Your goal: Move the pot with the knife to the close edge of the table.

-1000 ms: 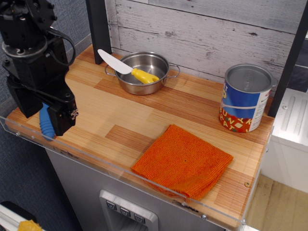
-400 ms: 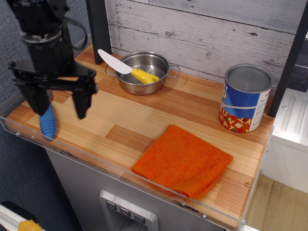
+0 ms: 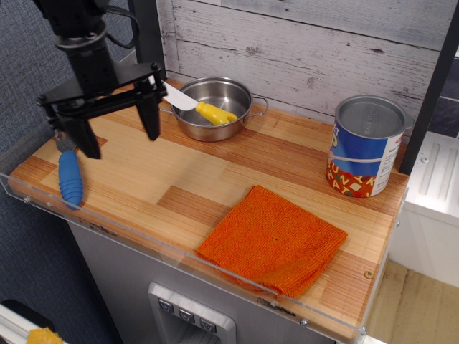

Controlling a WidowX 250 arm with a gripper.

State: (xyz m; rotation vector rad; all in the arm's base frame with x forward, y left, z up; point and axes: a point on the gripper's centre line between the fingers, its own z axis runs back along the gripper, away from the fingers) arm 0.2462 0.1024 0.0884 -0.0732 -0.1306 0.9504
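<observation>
The shiny steel pot (image 3: 215, 109) stands left of the middle of the wooden table (image 3: 208, 179), near the back wall. The knife (image 3: 193, 106) lies across the pot, its white blade over the left rim and its yellow handle inside. My gripper (image 3: 120, 134) is open with its two black fingers (image 3: 150, 118) spread wide, hanging above the table to the left of the pot and a little nearer the front. It holds nothing.
A blue-handled fork (image 3: 69, 175) lies by the left front corner, partly behind my left finger. A blue-labelled tin can (image 3: 364, 147) stands at the right back. An orange cloth (image 3: 274, 240) lies front right. A clear acrylic rim (image 3: 186, 259) runs along the near edge.
My gripper has risen from the front left corner, opened wide and moved back and right toward the pot. The blue fork handle is uncovered. Pot and knife have not moved.
</observation>
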